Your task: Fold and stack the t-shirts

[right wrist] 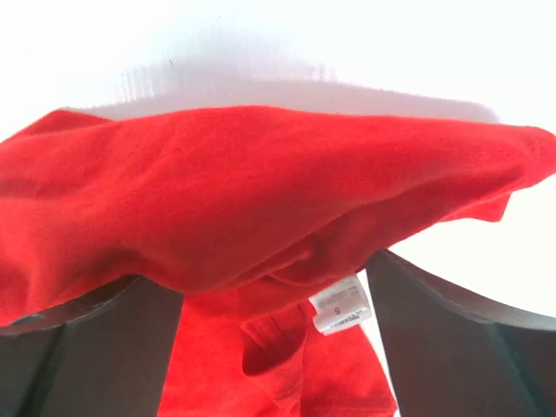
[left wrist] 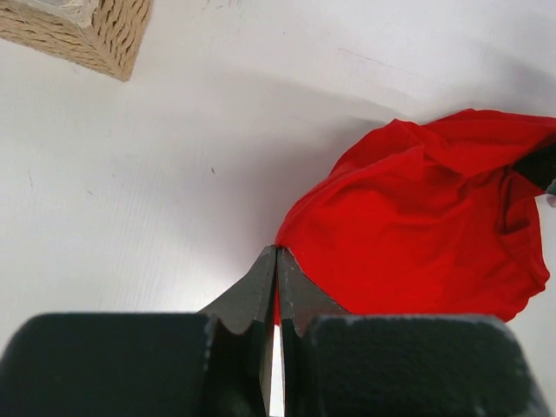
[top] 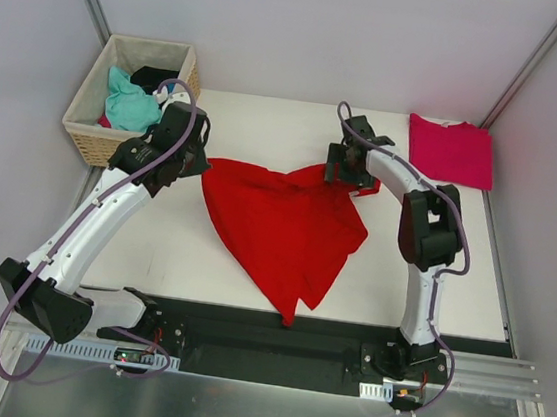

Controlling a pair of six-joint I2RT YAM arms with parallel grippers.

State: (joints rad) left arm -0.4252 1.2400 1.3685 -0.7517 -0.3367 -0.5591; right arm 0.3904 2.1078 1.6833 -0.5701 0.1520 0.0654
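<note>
Table (top: pixel 269 117): white, the red t-shirt (top: pixel 277 218) spread loose over its middle, wrinkled, narrowing to a point toward the arm bases.

Wicker basket (top: pixel 81 131): up and left of the red t-shirt, well apart from it. It holds a teal cloth (top: pixel 130 101) and something dark.

Pink t-shirt (top: pixel 451 150): up and right of the red t-shirt, folded flat, apart from it.

Left gripper (left wrist: pixel 276 252): at the red t-shirt's upper left corner. Fingers pressed together on the hem there, a sliver of red showing between them.

Right gripper (right wrist: pixel 261 274): at the red t-shirt's upper right corner, by the collar. Fingers stand wide apart, cloth bunched loosely in the gap and draped over them, not pinched.

White neck label (right wrist: pixel 340 306): hangs from the collar fold of the red t-shirt, just beside the right gripper's one finger.
</note>
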